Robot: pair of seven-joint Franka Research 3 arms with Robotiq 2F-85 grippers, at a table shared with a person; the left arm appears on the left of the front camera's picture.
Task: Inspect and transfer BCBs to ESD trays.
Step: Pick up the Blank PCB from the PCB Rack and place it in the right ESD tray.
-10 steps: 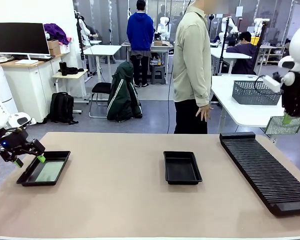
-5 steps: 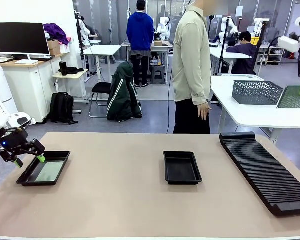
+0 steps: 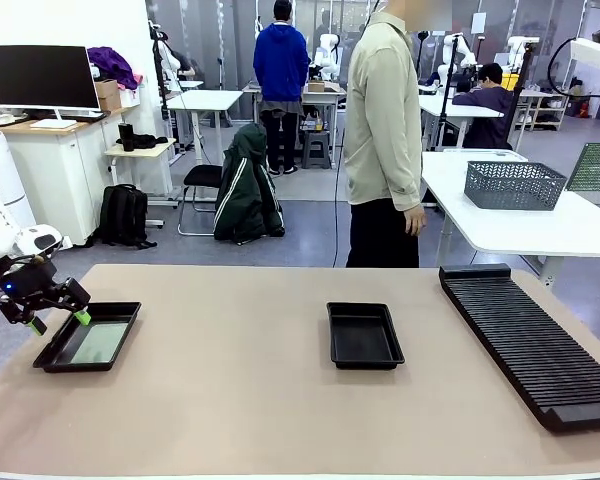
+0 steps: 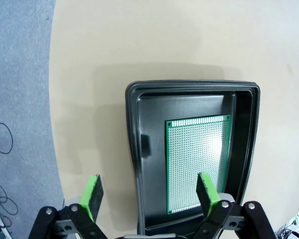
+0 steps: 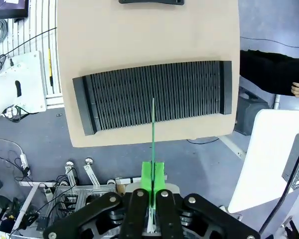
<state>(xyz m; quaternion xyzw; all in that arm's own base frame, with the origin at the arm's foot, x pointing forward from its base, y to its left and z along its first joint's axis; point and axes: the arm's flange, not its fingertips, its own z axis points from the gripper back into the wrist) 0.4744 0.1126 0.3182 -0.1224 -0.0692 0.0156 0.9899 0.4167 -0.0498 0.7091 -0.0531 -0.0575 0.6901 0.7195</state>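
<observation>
The right jaws are clamped on the upper edge of one BCB (image 5: pixel 153 130), held edge-on high above the slotted rack (image 5: pixel 154 94). The left jaws stand wide and hold nothing, hovering over the ESD tray (image 4: pixel 132 129) farthest left of the rack, where a second BCB (image 4: pixel 197 164) lies flat on its floor. The empty ESD tray (image 3: pixel 364 335) sits on the desk (image 3: pixel 230 400) near the rack's left side. The lifted board looks to be up for inspection. Keep the pinch on its bare edge, turn it flat only once clear of the rack's ribs, then lower it squarely inside the empty tray's rim.
</observation>
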